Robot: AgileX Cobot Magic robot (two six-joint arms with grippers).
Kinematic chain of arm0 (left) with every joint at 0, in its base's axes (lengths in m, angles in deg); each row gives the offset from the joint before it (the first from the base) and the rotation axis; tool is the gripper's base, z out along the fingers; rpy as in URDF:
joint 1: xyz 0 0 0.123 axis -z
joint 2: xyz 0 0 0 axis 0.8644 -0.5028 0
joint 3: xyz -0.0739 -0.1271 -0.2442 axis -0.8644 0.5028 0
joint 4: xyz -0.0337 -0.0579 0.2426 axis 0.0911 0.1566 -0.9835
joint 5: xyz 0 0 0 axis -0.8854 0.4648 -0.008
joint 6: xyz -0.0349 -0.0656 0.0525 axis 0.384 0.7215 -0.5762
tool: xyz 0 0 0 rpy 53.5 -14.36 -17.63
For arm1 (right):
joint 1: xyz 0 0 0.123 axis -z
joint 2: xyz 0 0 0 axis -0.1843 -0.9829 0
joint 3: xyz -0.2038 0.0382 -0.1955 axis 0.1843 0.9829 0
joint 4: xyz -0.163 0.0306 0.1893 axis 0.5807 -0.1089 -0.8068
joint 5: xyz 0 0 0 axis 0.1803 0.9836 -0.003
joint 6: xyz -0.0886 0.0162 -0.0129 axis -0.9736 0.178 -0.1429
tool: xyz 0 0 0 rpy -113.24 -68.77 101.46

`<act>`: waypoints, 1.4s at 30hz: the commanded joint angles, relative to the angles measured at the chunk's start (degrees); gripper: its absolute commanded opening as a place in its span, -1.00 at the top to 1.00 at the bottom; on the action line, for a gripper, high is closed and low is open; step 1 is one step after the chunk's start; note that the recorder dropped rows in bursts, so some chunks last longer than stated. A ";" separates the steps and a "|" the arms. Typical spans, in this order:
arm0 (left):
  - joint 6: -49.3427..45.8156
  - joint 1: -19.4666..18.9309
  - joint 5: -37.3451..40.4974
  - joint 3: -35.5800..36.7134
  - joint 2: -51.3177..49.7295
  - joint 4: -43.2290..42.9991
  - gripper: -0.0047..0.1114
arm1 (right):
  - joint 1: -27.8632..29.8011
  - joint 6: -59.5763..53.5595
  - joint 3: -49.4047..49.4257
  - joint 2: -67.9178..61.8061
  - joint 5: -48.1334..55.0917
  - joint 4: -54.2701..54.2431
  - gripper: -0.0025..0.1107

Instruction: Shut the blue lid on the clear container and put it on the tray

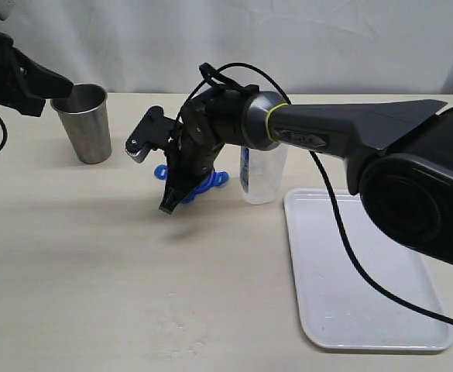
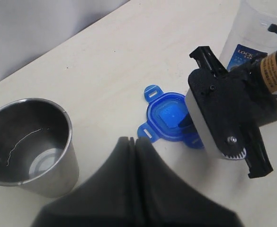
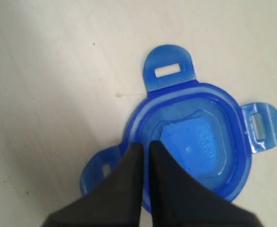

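Table (image 1: 94,271) carries everything; tray (image 1: 342,279) lies at its right side, bare, with the container (image 1: 263,174) upright just beyond its far-left corner, partly hidden behind the right arm. Steel cup (image 1: 85,122) stands well apart to the left. Lid (image 3: 195,142) lies flat on the table, just left of the container, flaps splayed outward. Right gripper (image 3: 143,156) hangs over the lid's edge with fingers clenched together on nothing; whether the tips touch the lid cannot be told. Left gripper (image 2: 132,146) is likewise pinched shut and empty, near the cup. Risks, as judged: closed jaws cannot take the thin lid and may only shove it along the table; a sliding lid or the bulky arm could knock the container over; a flap-edge pinch may slip.
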 commanded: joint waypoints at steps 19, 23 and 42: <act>-0.04 -0.12 0.40 0.10 0.11 0.61 0.92 | -6.12 -4.77 0.13 -2.36 12.90 1.67 0.88; -0.04 -0.12 0.80 0.10 0.11 0.51 0.92 | -7.75 -10.16 0.13 -2.09 16.03 -6.14 0.88; 0.05 -0.12 1.29 0.10 0.11 -1.44 0.92 | -8.47 6.72 1.45 17.02 25.06 -14.55 0.30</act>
